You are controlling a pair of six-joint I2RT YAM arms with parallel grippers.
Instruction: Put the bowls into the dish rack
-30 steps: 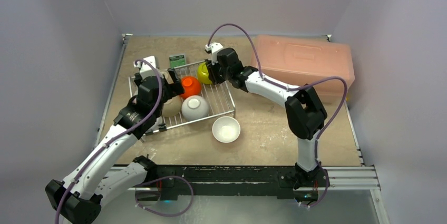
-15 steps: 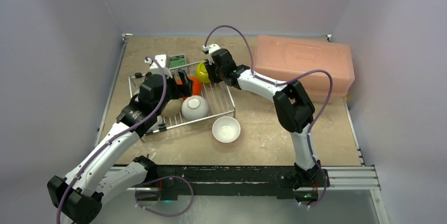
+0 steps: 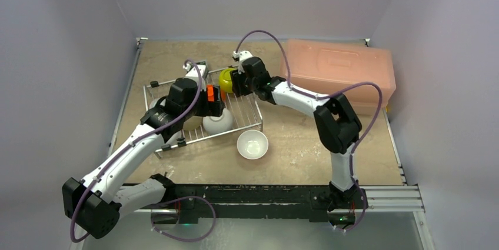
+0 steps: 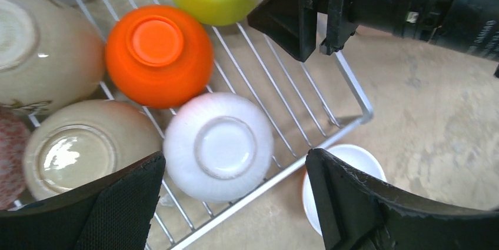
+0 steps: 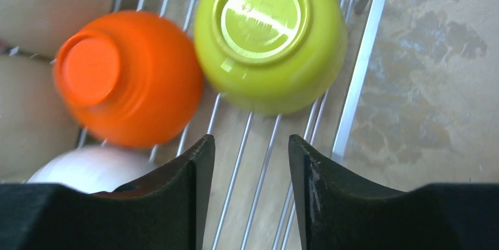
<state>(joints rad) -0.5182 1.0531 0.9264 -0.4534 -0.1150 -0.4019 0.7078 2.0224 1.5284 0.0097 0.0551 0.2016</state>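
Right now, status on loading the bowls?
Left gripper open, empty. Right gripper open, empty. Lime bowl, orange bowl inverted in dish rack; white bowl upright outside, on table. Nothing blocking it.

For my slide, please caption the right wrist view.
Right gripper open near upside-down lime-green bowl and orange bowl in dish rack.

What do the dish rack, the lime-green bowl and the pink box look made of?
Dish rack: bare silvery wire with bright glints, so metal, probably steel or chrome-plated.
Lime-green bowl: glossy, with sharp highlights on its upturned foot. It could be glazed ceramic or hard plastic; the look leaves it open.
Pink box: translucent and dull-surfaced with moulded lid lines, almost certainly plastic.
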